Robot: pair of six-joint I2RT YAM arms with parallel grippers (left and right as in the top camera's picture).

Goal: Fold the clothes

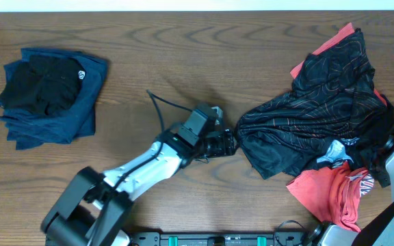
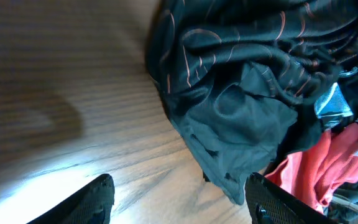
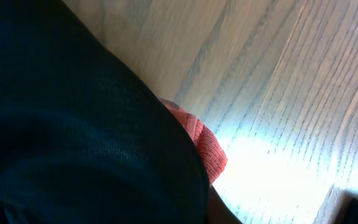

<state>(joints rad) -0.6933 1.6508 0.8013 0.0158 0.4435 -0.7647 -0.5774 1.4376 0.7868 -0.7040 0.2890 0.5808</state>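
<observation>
Clothes lie in a messy heap on the right side of the brown wooden surface [image 1: 183,41]. On top is the black shirt [image 1: 320,102] with thin orange lines. A red top [image 1: 330,195] pokes out from under it. Far off on the left sits a neat pile [image 1: 46,96] of navy and black clothes (those look done already).

The left jaws are wide open and hold nothing. In the left wrist view both fingers [image 2: 95,199] show at the bottom, with bare wood between them. The black shirt's near edge is just in front of them, a bit to the right. The shirt's long way runs from that edge up and away to the far right corner.

The right jaws are hidden. The right wrist view is mostly dark cloth [image 3: 73,124] with a bit of red cloth [image 3: 204,146]. They are nearly shut, but I cannot tell if they are holding anything.

I think the shirt needs spreading flat first. The left arm is nearer its loose edge.
</observation>
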